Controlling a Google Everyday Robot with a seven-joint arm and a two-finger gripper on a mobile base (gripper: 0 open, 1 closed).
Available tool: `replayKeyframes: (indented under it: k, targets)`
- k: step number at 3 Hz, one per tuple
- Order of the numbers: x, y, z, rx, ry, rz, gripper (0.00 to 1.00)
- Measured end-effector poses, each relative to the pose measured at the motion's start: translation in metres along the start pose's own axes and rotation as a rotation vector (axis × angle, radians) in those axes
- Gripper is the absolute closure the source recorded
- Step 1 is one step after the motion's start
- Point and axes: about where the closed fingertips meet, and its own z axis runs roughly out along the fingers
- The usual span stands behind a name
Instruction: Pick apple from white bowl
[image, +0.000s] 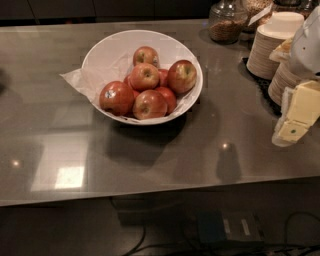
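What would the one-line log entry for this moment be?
apple: in white bowl, right side, untouched | gripper: far right, apart from white bowl | pick: not started

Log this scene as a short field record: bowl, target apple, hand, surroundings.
surface: grey counter
white bowl: on the counter, paper-lined
apple: dark red, by the bowl's right rim, untouched
other apples: piled beside it
hand: at the right edge, apart from the bowl
nearby: stacked paper bowls, glass jar
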Motion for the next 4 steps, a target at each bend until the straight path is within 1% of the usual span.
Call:
replayKeyframes:
  k: [1,2,3,4]
  targets:
    - [0.0,0.0,0.0,0.0,0.0,0.0,0.0]
    - [-0.008,-0.008,0.009,0.009,-0.03,0.006,0.0]
    - [-0.025,-0.024,0.021,0.016,-0.088,-0.02,0.0]
    - [-0.047,-0.042,0.029,0.038,-0.161,-0.059,0.0]
